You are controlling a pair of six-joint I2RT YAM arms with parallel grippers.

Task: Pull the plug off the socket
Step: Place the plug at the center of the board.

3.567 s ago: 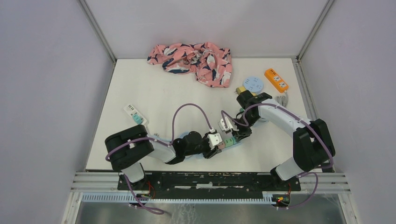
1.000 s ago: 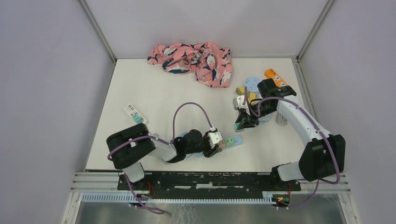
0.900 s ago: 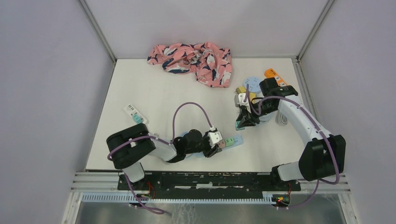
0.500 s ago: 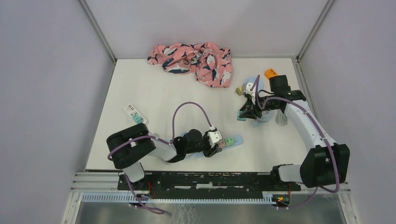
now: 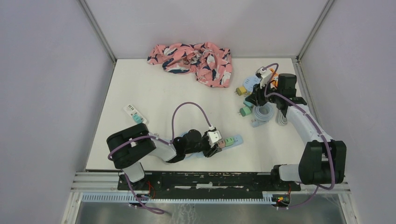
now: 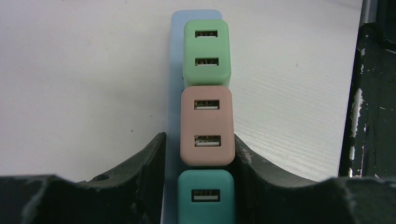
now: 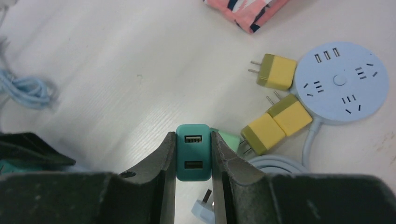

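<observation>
A light-blue power strip (image 6: 173, 56) lies near the table's front, also seen from above (image 5: 236, 138). A green plug (image 6: 206, 51), a pink plug (image 6: 207, 126) and a teal plug (image 6: 205, 198) sit in it in a row. My left gripper (image 6: 198, 140) is shut across the strip at the pink plug; from above it sits at the strip's left end (image 5: 215, 144). My right gripper (image 7: 193, 154) is shut on a separate teal plug (image 7: 193, 151) and holds it above the table, far right (image 5: 252, 99), away from the strip.
Under the right gripper lie a round blue socket (image 7: 343, 84), three yellow plugs (image 7: 278, 71), a green plug (image 7: 229, 138) and coiled cables (image 5: 264, 113). A floral cloth (image 5: 194, 56) lies at the back. A white strip (image 5: 133, 113) lies at the left.
My right gripper has carried the teal plug from the power strip up and right to beside the round socket. The left gripper and strip have stayed put.
</observation>
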